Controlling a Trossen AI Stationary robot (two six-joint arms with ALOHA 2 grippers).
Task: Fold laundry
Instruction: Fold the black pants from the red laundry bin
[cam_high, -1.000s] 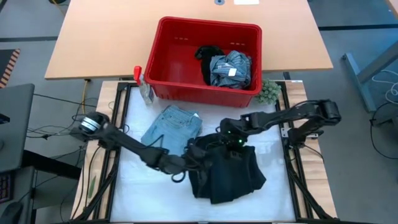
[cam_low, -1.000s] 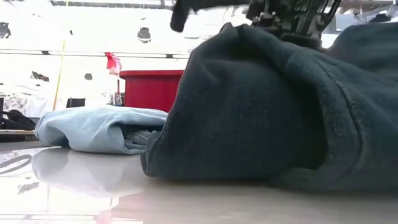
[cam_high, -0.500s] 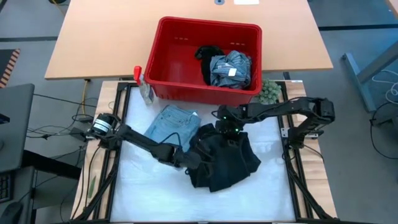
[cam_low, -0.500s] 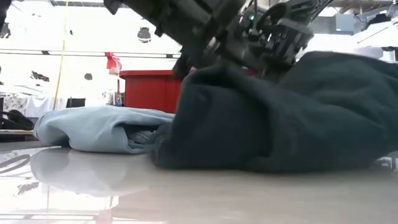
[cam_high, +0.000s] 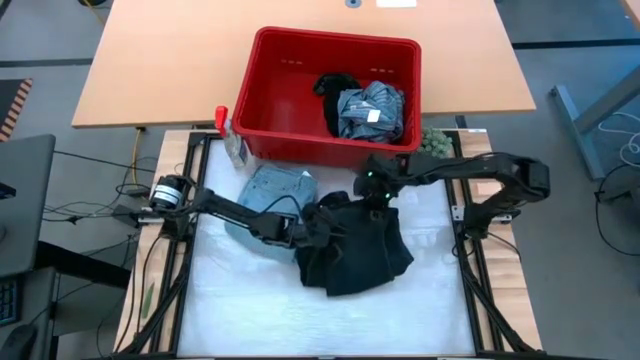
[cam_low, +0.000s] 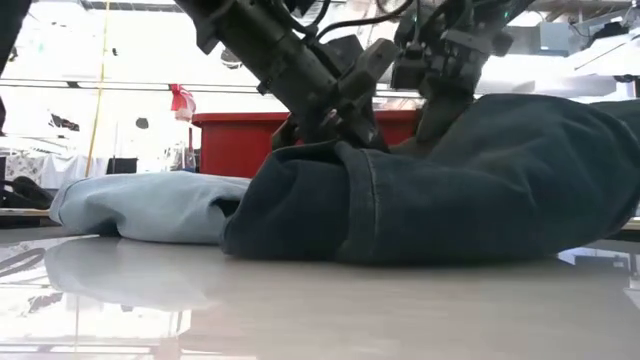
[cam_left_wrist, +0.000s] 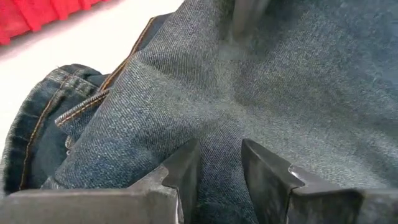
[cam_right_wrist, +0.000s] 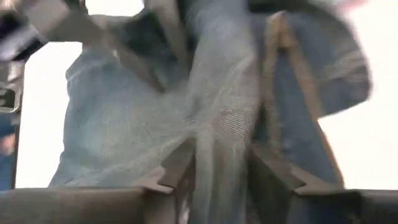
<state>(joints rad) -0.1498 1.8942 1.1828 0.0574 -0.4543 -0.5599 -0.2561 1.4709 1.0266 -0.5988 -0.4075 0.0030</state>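
Observation:
A dark navy denim garment (cam_high: 352, 250) lies bunched in the middle of the white table; in the low view the garment (cam_low: 470, 190) shows a stitched hem fold on its left side. My left gripper (cam_high: 318, 229) is at its left far edge and my right gripper (cam_high: 372, 192) at its far edge, the left shut on the denim, the right opening. A folded light blue garment (cam_high: 268, 193) lies flat on the table to its left, its right edge under the dark one. More laundry (cam_high: 368, 108) sits in the red basket (cam_high: 290, 70). My left gripper pinches a fold of the dark denim (cam_left_wrist: 219, 163) between its two fingers (cam_left_wrist: 185, 169), slanting down from the table's left. The cloth's bulk rests on the table. My right gripper is opening around a raised ridge of the denim (cam_right_wrist: 221, 155) between its fingers (cam_right_wrist: 272, 169), coming from above at the garment's far edge; the cloth below lies on the table.
The red basket stands just beyond the table's far edge, a small green fuzzy ball (cam_high: 433, 144) beside its right corner. Black frame rails (cam_high: 468, 250) run along both table sides. White table surface (cam_high: 250, 310) is bare near the front edge.
Both grippers have moved toward the far edge, the left still shut on the dark denim, the right now opening. The garment has slid along the table toward the basket and bunched tighter, now overlapping the light blue garment's right edge; its near part has drawn away from the low camera.

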